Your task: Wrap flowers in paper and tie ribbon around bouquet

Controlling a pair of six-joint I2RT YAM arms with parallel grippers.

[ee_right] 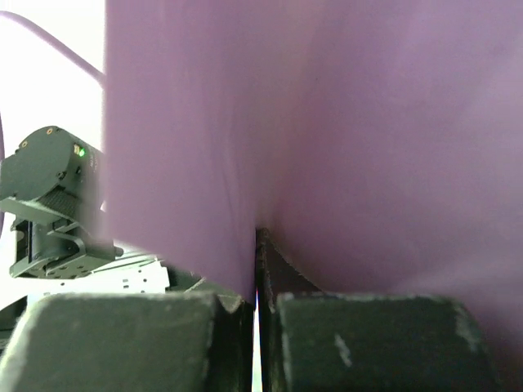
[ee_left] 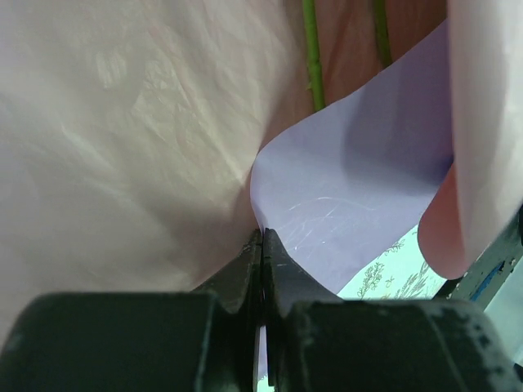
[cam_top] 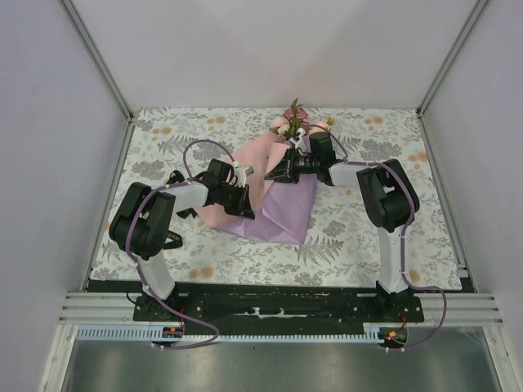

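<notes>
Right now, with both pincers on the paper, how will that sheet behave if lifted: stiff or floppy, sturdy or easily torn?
Probably floppy: the paper curls and folds over itself beside the left pincer. Likely light and thin, since it drapes in soft creases above the right pincer. It may tear if the pincers pull apart hard.
</notes>
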